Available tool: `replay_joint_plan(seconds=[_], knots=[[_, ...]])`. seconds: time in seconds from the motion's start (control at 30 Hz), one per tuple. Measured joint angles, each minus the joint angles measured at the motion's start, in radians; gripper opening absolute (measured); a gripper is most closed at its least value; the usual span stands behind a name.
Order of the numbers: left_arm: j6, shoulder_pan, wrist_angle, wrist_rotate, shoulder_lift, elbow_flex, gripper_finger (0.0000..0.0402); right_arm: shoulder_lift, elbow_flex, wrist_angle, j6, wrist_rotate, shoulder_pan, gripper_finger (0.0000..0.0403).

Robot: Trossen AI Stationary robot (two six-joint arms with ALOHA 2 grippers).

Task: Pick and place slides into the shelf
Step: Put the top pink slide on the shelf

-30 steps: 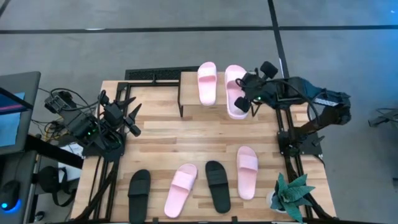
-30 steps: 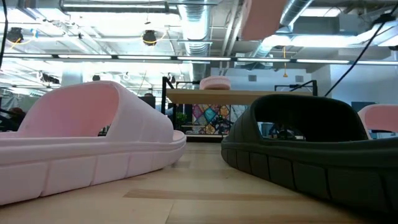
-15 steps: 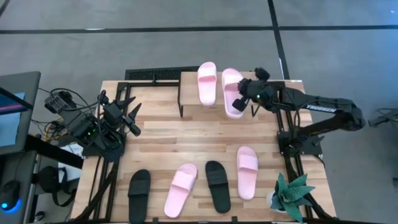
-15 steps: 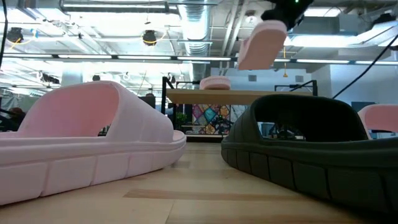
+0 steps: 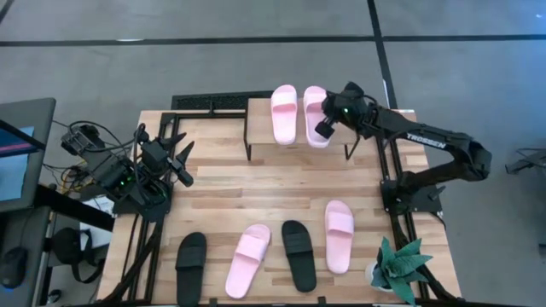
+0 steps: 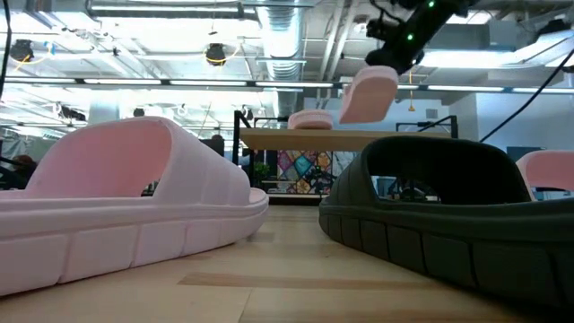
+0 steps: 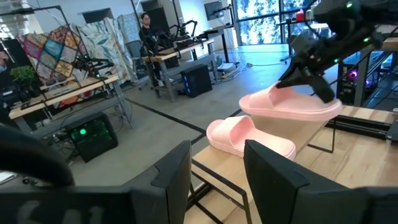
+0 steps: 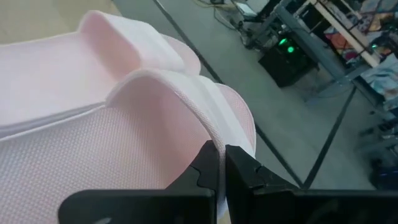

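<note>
A second ago my right claw (image 5: pixel 324 128) held the pink slide (image 5: pixel 315 115) over the right part of the shelf (image 5: pixel 337 152), high enough that the low view showed only its sole near the ceiling. Now the arm has swung inward and come down, and the slide hangs over the right half of the shelf's top board, just beside the other pink slide (image 5: pixel 284 112) that already lies there. In the low view it is tilted, one end raised toward my claw and the other dipping toward the board; I cannot tell whether that end touches the wood. My fingers are pinched together on the edge of its strap (image 8: pixel 186 106).

The held slide is pale pink rubber with one wide strap and a finely textured footbed (image 8: pixel 93 168). Its neighbour on the board looks the same.

My left claw (image 5: pixel 181 162) has not moved: it waits over the left side of the table, fingers (image 7: pixel 264 171) apart and empty.

Along the near edge of the table four slides lie flat in a loose row: a black one (image 5: pixel 190 257), a pink one (image 5: pixel 249 258), another black one (image 5: pixel 299 253) and a pink one (image 5: pixel 339 235). They lie where they were before.
</note>
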Motion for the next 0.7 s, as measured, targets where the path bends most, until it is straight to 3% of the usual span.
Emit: replay_joint_plan(seconds=[0.3,0.7], knots=[[-0.012,0.000,0.003,0.002,0.000,0.000,0.0139,0.078,0.000,0.035,-0.025,-0.090,-0.076,0.0000],[-0.013,0.000,0.003,0.018,0.000,0.000,0.0139,0.083,0.000,0.068,-0.034,-0.138,-0.114,0.0000]])
